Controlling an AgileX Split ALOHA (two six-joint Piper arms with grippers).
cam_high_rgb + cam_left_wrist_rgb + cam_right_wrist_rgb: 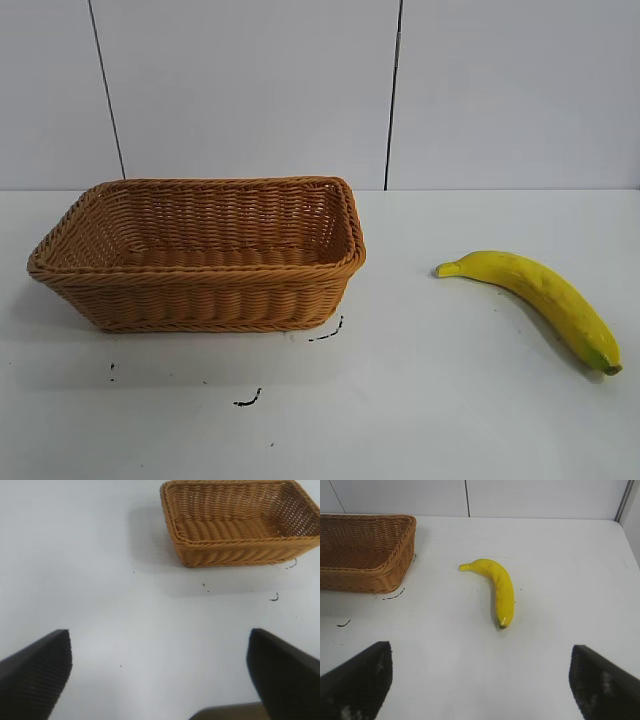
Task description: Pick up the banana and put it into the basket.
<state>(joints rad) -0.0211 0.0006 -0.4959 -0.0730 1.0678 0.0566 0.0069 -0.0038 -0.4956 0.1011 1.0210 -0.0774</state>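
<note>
We see a yellow banana [540,292] with a green tip. The basket [200,290] is orange-brown and woven. The worktop [440,400] is white with little black marks.

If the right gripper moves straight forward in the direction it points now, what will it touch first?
Probably the banana: it lies on the table ahead, about centred between the open right gripper fingers. Depth is unclear, so it might meet bare table first.
</note>
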